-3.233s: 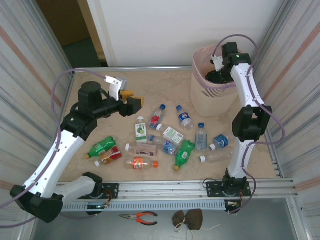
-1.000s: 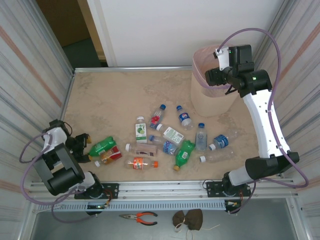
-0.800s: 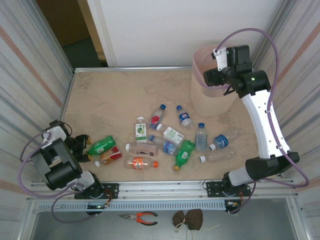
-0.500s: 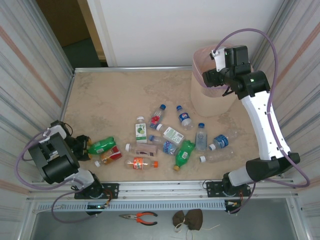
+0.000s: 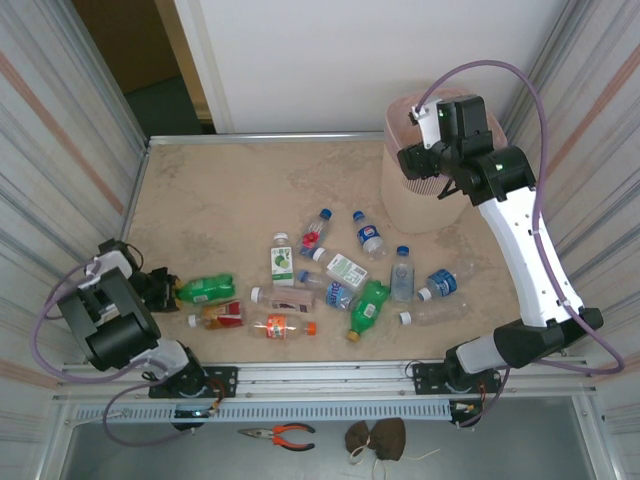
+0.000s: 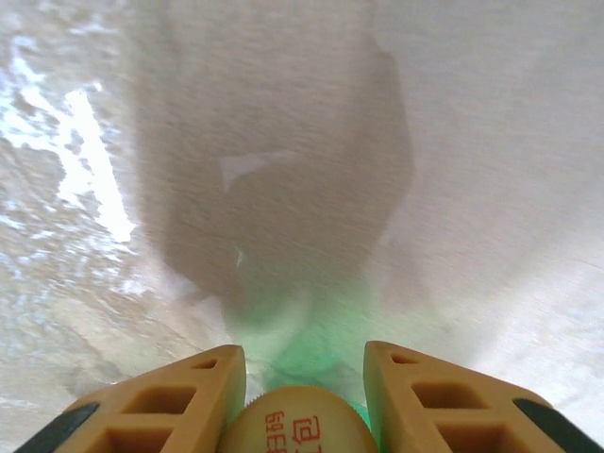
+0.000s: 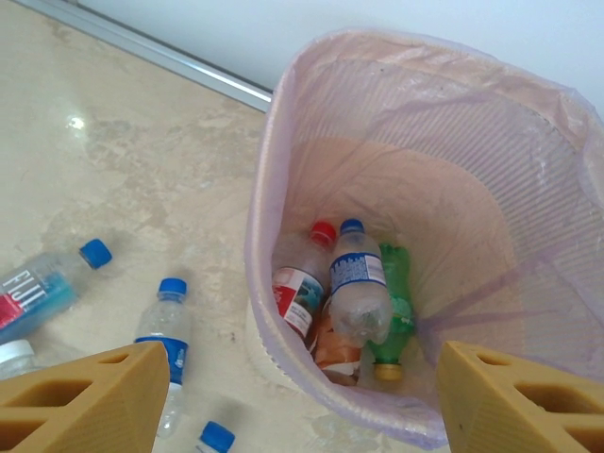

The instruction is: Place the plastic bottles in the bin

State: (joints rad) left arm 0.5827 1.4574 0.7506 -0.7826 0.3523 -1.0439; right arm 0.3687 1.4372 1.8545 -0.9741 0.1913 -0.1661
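- Table: beige marbled top. My two arms are bolted at its near edge.
- Bin: stands upright at the far right corner. The pink liner is folded over its rim.
- Right arm: reaches up and over to the bin.
- Left arm: folded low at the near left edge of the table.
- Loose bottles: about a dozen lie on their sides mid-table between my arms, the nearest close beside the bin. They are a mix of blue-capped clear ones, green ones, orange ones and ones with white-green labels.
- Bottles in the bin: a clear bottle with a blue cap, a red-capped bottle and a green one lie together on the bottom.
- Green bottle: lies on the table at the left end of the spread, neck toward my left gripper.
- Right gripper: hangs above the bin mouth, fingers wide apart, nothing between them.
- Left gripper: low over the table, fingers closed against both sides of the green bottle's neck end.
- Yellow cap: carries red print and sits between my left fingers.
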